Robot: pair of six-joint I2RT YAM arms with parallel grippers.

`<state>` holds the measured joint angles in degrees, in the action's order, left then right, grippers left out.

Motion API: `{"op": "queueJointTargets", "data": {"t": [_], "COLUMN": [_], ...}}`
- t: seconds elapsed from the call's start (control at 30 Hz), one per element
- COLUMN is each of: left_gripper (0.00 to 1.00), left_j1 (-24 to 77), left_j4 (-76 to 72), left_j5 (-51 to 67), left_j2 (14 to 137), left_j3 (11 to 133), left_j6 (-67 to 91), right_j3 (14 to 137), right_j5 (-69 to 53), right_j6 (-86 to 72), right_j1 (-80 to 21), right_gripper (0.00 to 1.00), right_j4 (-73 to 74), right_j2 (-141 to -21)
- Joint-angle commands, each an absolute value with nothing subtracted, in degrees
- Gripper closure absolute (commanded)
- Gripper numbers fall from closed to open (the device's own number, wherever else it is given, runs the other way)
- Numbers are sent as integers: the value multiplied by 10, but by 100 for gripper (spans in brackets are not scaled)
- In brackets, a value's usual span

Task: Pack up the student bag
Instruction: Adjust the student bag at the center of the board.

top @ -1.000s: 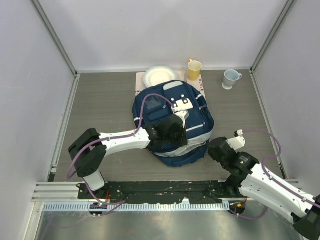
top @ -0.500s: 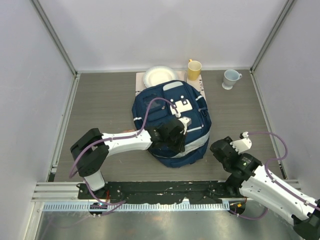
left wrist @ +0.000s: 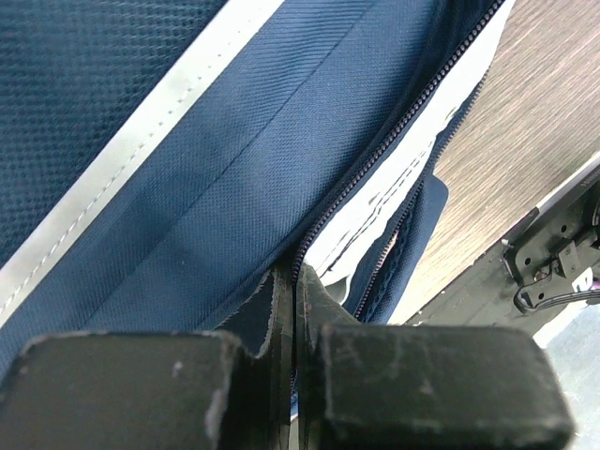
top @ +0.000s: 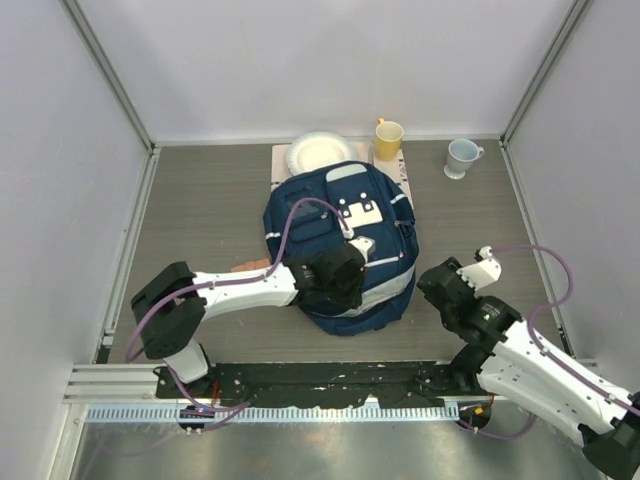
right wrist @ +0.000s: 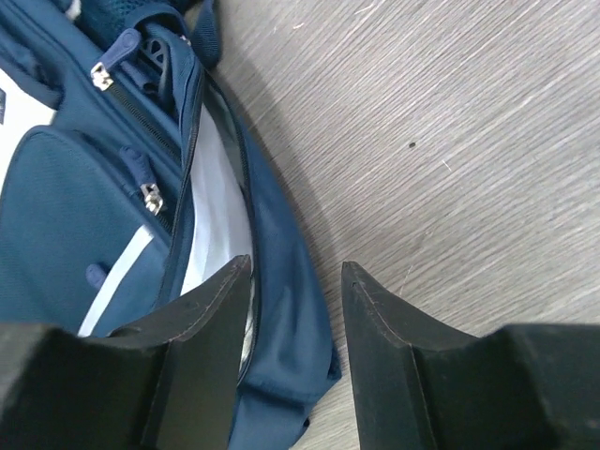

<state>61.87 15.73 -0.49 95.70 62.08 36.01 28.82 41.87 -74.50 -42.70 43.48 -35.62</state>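
The bag (top: 340, 240) lies front-up at the middle of the worktop (top: 200, 210), its main zip partly undone along the near side so pale lining shows in the gap. The left end effector (left wrist: 295, 281) sits on the bag's 6 o'clock edge, jaws pinched tight on the fabric lip beside the zip teeth - likely to hold that edge taut or lift the mouth open. The right end effector (right wrist: 295, 272) hovers at the bag's 4 o'clock, jaws about half parted and empty, astride the loose rim - probably lined up to take the other side. A plate (top: 320, 152) sits at 12 o'clock, a yellow cup (top: 388, 135) at 1, a pale cup (top: 462, 155) at 2 - apparently waiting to be packed.
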Motion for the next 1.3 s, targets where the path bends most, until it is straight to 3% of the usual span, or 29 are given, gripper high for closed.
{"op": "queueJointTargets", "data": {"t": [0.0, 0.27, 0.53, 0.87, 1.27], "left_gripper": [100, 100, 100, 100, 100], "left_j1": [618, 614, 614, 614, 614], "left_j4": [190, 159, 197, 196, 173], "left_j5": [-94, -168, -121, -118, -111], "left_j2": [876, 782, 865, 899, 873], "left_j3": [584, 534, 569, 571, 569], "left_j6": [388, 423, 406, 412, 415], "right_j3": [320, 313, 309, 274, 248], "right_j5": [344, 217, 194, 197, 189], "right_j6": [-636, -570, -582, -613, -636], "right_j1": [-382, -335, -331, -329, -330], "right_gripper": [52, 48, 45, 59, 62], "right_j4": [339, 242, 213, 221, 211], "right_j2": [-417, -466, -515, -491, -493]}}
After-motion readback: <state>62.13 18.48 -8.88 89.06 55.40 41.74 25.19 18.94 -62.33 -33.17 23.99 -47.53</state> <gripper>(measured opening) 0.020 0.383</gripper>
